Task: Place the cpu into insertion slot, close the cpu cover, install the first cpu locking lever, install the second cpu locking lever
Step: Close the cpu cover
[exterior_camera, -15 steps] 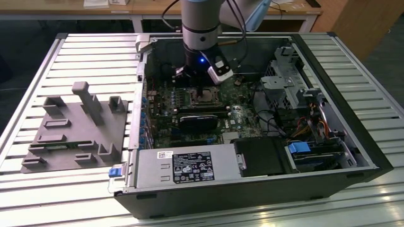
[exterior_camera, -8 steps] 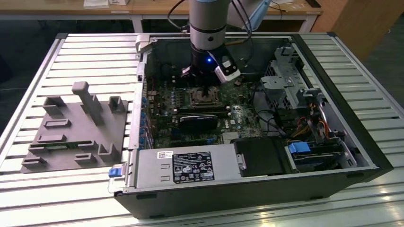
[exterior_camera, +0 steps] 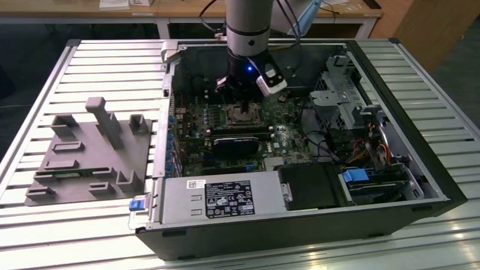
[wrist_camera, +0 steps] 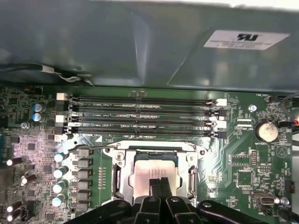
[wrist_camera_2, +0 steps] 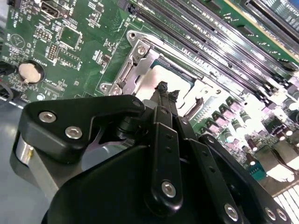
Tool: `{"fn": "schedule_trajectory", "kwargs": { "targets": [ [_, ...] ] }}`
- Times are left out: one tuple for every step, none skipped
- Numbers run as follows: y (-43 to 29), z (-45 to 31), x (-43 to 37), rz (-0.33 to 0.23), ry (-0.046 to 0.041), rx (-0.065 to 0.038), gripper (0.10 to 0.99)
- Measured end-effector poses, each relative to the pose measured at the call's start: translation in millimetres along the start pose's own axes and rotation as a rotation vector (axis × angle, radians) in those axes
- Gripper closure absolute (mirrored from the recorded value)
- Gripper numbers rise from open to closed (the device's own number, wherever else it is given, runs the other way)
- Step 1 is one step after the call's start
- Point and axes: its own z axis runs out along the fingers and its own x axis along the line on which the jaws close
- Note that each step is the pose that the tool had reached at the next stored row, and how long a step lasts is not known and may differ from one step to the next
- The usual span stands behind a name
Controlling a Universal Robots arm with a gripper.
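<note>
cpu (wrist_camera: 147, 171) seated in insertion slot (wrist_camera: 156, 153), cpu cover (wrist_camera: 117, 179) seemingly down around it, gripper (wrist_camera: 159, 182) fingers pinched together above

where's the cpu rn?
In the first wrist view, the cpu lies inside the cover frame, beside the memory slots, right at the gripper tips.

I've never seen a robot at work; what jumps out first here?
A silver robot arm reaches down into an open computer case lying on a slatted table. Its black gripper, fingertips together, sits right over the shiny cpu inside its metal cpu cover, next to long memory slots.
</note>
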Motion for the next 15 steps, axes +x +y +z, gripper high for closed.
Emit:
{"fn": "schedule_trajectory", "kwargs": {
  "targets": [
    [0.1,-1.8,-0.1,0.0,-0.0002,0.0,0.984],
    [0.2,-3.7,-0.2,0.0,-0.0004,0.0,0.984],
    [0.3,-5.4,-0.3,0.0,-0.0004,0.0,0.984],
    [0.4,-7.0,-0.3,0.0,-0.0006,0.0,0.984],
    [0.5,-8.8,-0.4,0.0,-0.0006,0.0,0.984],
    [0.6,-10.8,-0.5,0.0,-0.0008,0.0,0.984],
    [0.7,-13.0,-0.6,0.0,-0.0007,0.0,0.984],
    [0.8,-15.1,-0.7,0.0,-0.0007,0.0,0.984],
    [1.0,-17.2,-0.8,0.0,-0.001,0.0,0.984],
    [1.1,-19.4,-0.9,0.0,-0.0012,0.0,0.984],
    [1.2,-21.6,-1.0,0.0,-0.0013,0.0,0.984],
    [1.3,-23.7,-1.1,0.0,-0.0016,0.0,0.984],
    [1.4,-25.2,-1.2,0.0,-0.0018,0.0,0.984],
    [1.4,-26.3,-1.2,0.0,-0.0018,0.0,0.984],
    [1.5,-26.3,-1.2,0.0,-0.0019,0.0,0.984]
  ]
}}
